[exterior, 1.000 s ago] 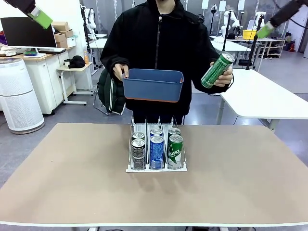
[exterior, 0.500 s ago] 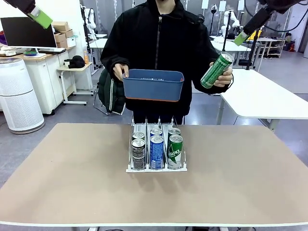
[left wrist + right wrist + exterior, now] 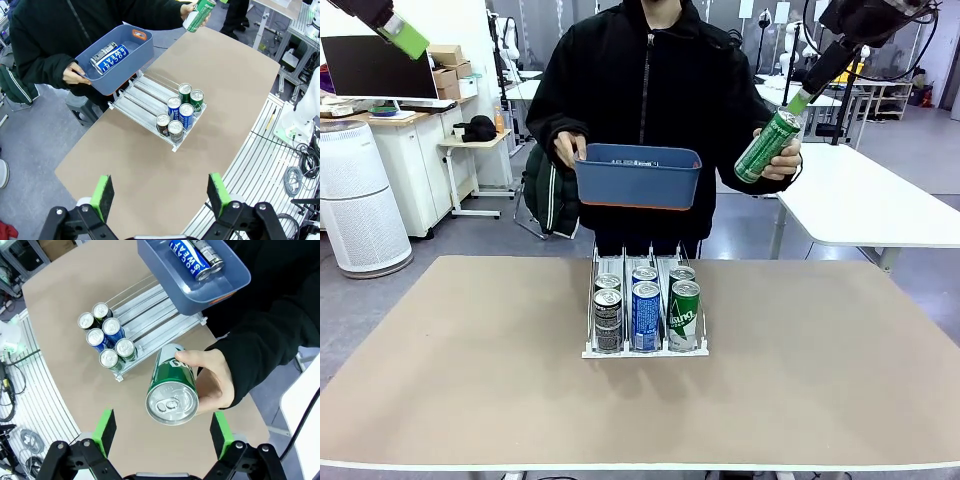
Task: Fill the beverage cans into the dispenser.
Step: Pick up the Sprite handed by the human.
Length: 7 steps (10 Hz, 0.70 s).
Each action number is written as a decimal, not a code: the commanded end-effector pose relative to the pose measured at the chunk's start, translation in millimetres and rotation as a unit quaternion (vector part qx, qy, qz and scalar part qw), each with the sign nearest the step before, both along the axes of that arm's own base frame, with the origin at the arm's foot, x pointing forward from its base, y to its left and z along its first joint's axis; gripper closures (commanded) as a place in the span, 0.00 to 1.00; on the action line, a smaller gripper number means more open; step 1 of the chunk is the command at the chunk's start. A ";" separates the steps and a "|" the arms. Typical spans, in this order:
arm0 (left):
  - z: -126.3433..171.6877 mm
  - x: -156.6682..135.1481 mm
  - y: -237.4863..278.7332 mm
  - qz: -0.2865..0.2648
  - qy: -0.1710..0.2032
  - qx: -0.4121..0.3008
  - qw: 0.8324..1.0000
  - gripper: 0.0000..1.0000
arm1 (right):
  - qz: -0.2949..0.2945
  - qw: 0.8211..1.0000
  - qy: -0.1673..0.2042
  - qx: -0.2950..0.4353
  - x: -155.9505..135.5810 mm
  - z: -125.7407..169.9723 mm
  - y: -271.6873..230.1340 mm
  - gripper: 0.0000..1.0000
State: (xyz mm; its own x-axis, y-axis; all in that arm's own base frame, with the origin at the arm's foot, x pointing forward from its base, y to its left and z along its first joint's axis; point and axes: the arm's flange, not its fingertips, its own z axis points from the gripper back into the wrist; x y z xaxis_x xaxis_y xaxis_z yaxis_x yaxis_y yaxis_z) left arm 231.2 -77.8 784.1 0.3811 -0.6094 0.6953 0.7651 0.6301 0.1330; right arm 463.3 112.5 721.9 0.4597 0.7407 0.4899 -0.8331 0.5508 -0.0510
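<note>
The white dispenser stands mid-table with several beverage cans at its front: black-and-silver, blue, green. Across the table a person holds a green can up in one hand and a blue bin in the other. My right gripper hangs open just above that can's top. In the right wrist view the can lies straight ahead between the open fingers, not touched. High at far left, my left gripper is open and empty, its fingers far above the dispenser.
The bin holds a blue can and a dark one. The tan table is bare around the dispenser. A white side table stands behind at right, an air purifier at left.
My right gripper has swung left and down from the top right corner to just above the green can in the person's hand. The left arm, person and dispenser stay put.
</note>
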 end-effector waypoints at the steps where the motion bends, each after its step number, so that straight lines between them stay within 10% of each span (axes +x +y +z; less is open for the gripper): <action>1: 0.2 0.4 -0.7 0.004 0.001 -0.005 1.000 0.00 | -0.005 1.000 0.006 -0.002 3.8 -1.9 0.8 0.00; 7: 0.2 0.4 -0.7 0.004 0.001 -0.005 1.000 0.00 | 0.007 1.000 0.020 0.008 18.4 -12.5 0.4 0.00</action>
